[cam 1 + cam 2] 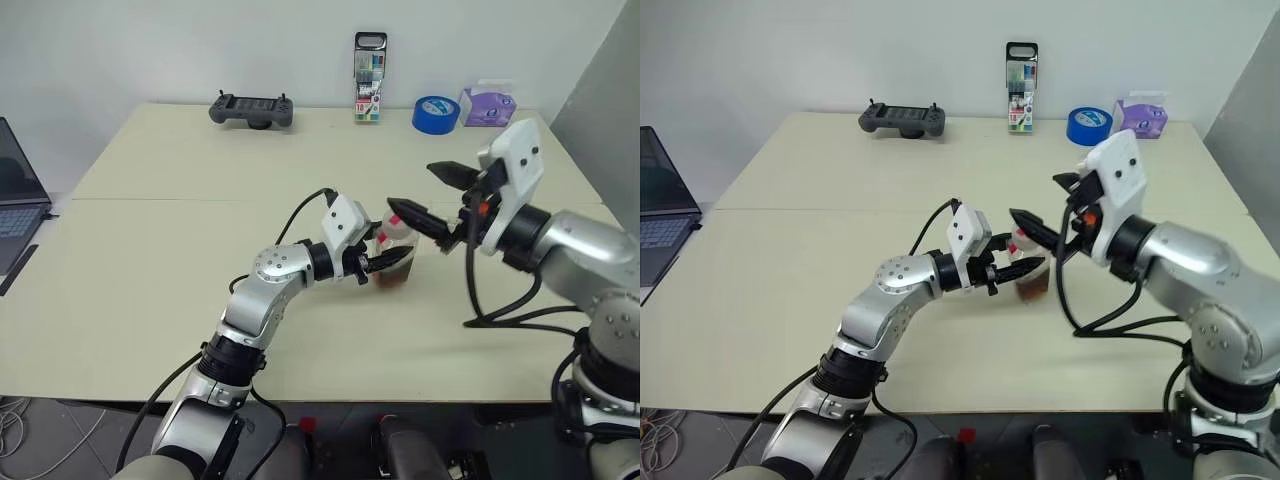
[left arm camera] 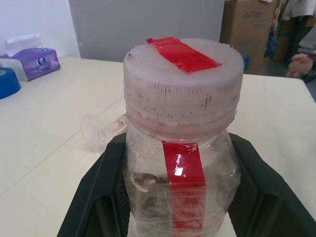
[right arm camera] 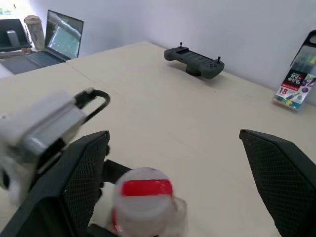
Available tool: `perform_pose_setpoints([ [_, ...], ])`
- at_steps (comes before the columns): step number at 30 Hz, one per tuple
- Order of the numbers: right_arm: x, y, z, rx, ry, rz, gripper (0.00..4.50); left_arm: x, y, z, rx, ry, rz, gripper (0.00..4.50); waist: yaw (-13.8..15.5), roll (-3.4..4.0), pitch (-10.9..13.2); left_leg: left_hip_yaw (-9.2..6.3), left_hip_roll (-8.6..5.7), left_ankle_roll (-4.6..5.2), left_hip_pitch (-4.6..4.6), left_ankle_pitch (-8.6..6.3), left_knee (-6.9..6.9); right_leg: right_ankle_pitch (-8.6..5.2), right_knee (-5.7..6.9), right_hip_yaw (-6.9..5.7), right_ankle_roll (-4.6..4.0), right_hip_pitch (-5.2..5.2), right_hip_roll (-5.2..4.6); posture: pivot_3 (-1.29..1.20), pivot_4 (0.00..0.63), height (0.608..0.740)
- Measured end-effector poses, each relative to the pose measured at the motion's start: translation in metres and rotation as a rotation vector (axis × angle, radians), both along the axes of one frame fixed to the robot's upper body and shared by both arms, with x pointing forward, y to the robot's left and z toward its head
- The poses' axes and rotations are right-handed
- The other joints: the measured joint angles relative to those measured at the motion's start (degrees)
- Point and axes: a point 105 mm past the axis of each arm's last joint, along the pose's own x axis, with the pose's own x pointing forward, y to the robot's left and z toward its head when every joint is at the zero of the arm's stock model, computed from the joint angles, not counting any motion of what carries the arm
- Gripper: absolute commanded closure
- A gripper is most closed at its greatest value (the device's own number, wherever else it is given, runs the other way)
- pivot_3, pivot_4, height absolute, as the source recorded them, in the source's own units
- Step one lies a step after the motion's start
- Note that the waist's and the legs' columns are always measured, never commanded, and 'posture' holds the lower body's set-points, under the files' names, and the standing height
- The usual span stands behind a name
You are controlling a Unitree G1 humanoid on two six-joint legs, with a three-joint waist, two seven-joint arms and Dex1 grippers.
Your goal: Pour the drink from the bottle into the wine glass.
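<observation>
My left gripper (image 1: 390,262) is shut on the bottle (image 1: 398,240) and holds it upright just above the table. The bottle (image 2: 180,123) is clear plastic, with a whitish cap and a red tape strip over the cap and down the side. The drink (image 1: 395,277), dark reddish-brown, sits low in it. Beside the cap, a little above cap height, my right gripper (image 1: 412,186) is open, its fingers spread wide and touching nothing. In the right wrist view the cap (image 3: 145,190) lies between and below those fingers. A faint clear shape on the table past the bottle may be the wine glass (image 2: 101,132).
Along the far table edge stand a black game controller (image 1: 252,109), a tall marker pack (image 1: 369,78), a blue tape roll (image 1: 436,113) and a purple tissue box (image 1: 487,105). A laptop (image 1: 15,200) sits at the left. A seam (image 1: 200,199) crosses the table.
</observation>
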Motion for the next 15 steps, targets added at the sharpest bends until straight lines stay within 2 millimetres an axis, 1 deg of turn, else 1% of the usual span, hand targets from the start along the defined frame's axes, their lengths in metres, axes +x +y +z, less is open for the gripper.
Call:
perform_pose_setpoints([
  [1, -0.003, 0.004, -0.002, 0.008, 0.007, 0.000, 0.00, 0.003, 0.001, 0.002, -0.009, 0.001, 0.011, 2.41, -0.01, 0.00, 0.00, -0.01, 0.00, 0.00, -0.01, 0.00, 0.00, 0.00, 0.00, -0.01, 0.00, 0.00, 0.00, 0.00, 0.150, 0.740],
  [3, -0.006, 0.005, -0.009, 0.016, 0.023, -0.047, 0.00, 0.004, 0.000, 0.004, -0.016, -0.001, 0.015, 2.41, 0.01, 0.01, -0.01, -0.03, -0.03, 0.00, -0.02, 0.00, 0.01, 0.00, -0.01, -0.02, 0.00, 0.01, -0.01, 0.00, 0.150, 0.740],
  [5, -0.004, 0.001, -0.022, -0.012, 0.052, -0.138, 0.00, 0.004, 0.000, 0.003, -0.016, 0.002, 0.013, 2.41, 0.02, 0.01, -0.01, -0.02, -0.07, -0.01, -0.04, 0.00, 0.02, 0.00, -0.01, -0.02, 0.00, 0.00, -0.01, 0.00, 0.150, 0.740],
  [7, 0.001, -0.007, -0.030, -0.038, 0.069, -0.236, 0.00, 0.005, -0.001, 0.002, -0.014, 0.010, 0.009, 2.41, 0.00, 0.01, -0.01, 0.04, -0.10, -0.01, -0.03, 0.01, 0.04, 0.00, -0.01, -0.03, 0.00, 0.00, -0.01, 0.00, 0.150, 0.740],
  [9, 0.006, -0.013, -0.031, -0.021, 0.069, -0.318, 0.00, 0.007, -0.001, 0.000, -0.012, 0.019, 0.008, 2.41, 0.00, 0.01, -0.01, 0.04, -0.10, -0.01, -0.01, 0.01, 0.03, 0.00, 0.00, -0.03, 0.00, 0.00, 0.00, 0.00, 0.150, 0.740],
  [12, 0.009, -0.015, -0.031, 0.011, 0.070, -0.371, 0.00, 0.007, -0.002, -0.002, -0.013, 0.025, 0.006, 2.41, -0.05, 0.02, -0.01, 0.03, -0.08, -0.01, -0.02, 0.01, 0.00, 0.00, -0.01, -0.03, 0.00, -0.02, 0.01, 0.00, 0.150, 0.740],
  [15, 0.010, -0.008, -0.033, 0.040, 0.084, -0.378, 0.00, 0.007, -0.003, -0.002, -0.015, 0.021, 0.005, 2.41, -0.11, 0.02, -0.01, 0.03, -0.05, -0.01, -0.01, 0.01, -0.01, 0.00, 0.00, -0.03, 0.00, -0.03, 0.01, 0.00, 0.150, 0.740],
])
